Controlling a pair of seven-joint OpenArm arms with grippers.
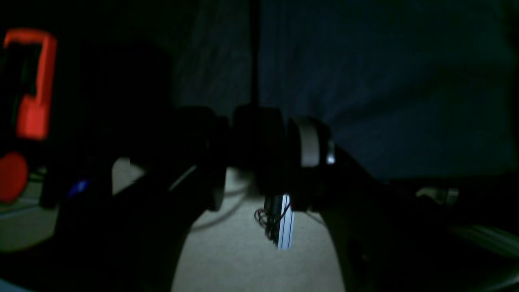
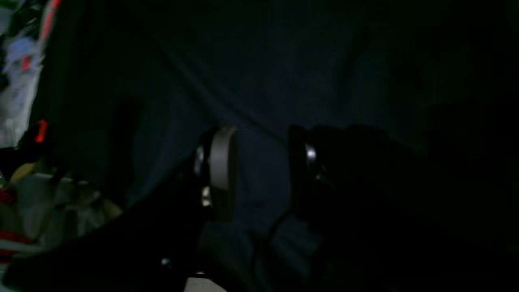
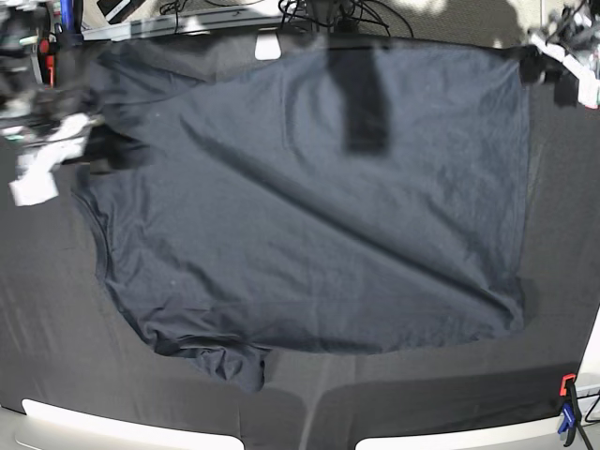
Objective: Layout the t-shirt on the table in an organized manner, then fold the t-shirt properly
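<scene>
Neither set of fingers pinches cloth: my left gripper (image 1: 243, 156) and my right gripper (image 2: 261, 172) are each part open and empty near the t-shirt (image 3: 309, 206). To do this well, I think I should pull both corners evenly so the wrinkles go away. It looks big and dark, lies spread across the table (image 3: 56, 356), and one sleeve is bunched near the front.
</scene>
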